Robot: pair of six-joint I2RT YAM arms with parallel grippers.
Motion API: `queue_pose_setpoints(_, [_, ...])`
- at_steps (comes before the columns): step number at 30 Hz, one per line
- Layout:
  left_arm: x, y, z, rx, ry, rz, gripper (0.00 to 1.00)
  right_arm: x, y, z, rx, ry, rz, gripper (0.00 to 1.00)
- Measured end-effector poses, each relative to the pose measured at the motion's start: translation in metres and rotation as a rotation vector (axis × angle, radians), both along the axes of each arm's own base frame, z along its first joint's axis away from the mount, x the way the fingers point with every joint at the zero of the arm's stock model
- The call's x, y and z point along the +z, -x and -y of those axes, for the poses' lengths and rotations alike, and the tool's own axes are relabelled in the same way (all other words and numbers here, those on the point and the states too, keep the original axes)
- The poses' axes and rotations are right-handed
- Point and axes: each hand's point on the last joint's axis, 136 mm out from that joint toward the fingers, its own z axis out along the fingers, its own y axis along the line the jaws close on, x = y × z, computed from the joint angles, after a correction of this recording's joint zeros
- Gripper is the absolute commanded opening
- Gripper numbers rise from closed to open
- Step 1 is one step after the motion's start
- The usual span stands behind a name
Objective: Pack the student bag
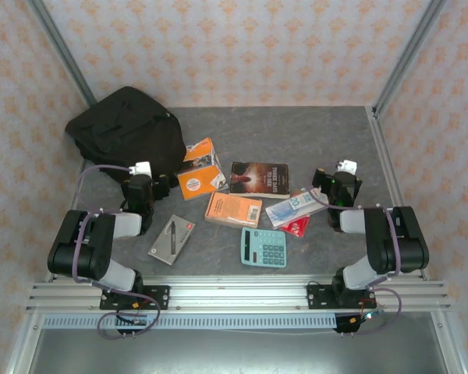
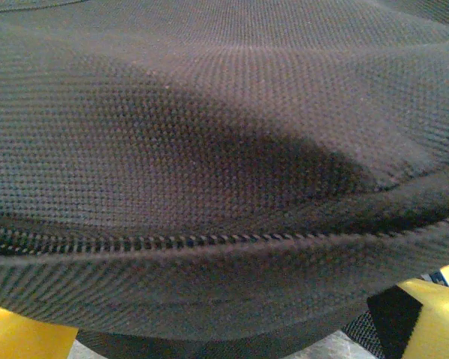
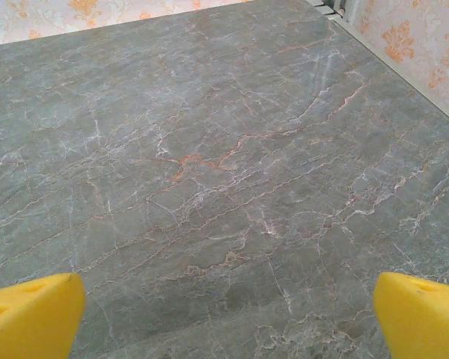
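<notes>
Left wrist view puts the bag (image 2: 209, 149) right against the lens: black woven fabric and a line of zip teeth that look unmeshed, with the left claw (image 2: 228, 318) spread wide, its yellow fingertips (image 2: 22, 336) at either lower corner and nothing between them. From above, the bag (image 1: 125, 128) slumps at the far left corner of the bench (image 1: 312, 128), with the left claw at its near edge. The right claw (image 3: 224, 321) is also wide and empty, over bare bench, well apart from the bag.

The main risk, as I judge it, is the soft fabric. No zip pull shows here, so a pinch may catch loose cloth and drag or fold the whole bag instead of opening it wider (nothing pins it down). An orange box (image 1: 199, 167) leans just beside the bag and could be knocked over if the bag shifts. The dark book (image 1: 259, 179), orange book (image 1: 234, 209) and calculator (image 1: 264, 247) lie between the arms, not yet packed.
</notes>
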Motion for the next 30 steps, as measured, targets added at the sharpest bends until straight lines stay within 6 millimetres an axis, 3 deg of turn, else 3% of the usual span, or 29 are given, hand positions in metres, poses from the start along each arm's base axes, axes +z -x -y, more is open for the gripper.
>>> queue_pose_setpoints(30, [0.0017,-0.0010,-0.0001,0.000,-0.003,-0.037,1.00,-0.0002,-0.0002,-0.0013,0.008,0.000,-0.001,0.99])
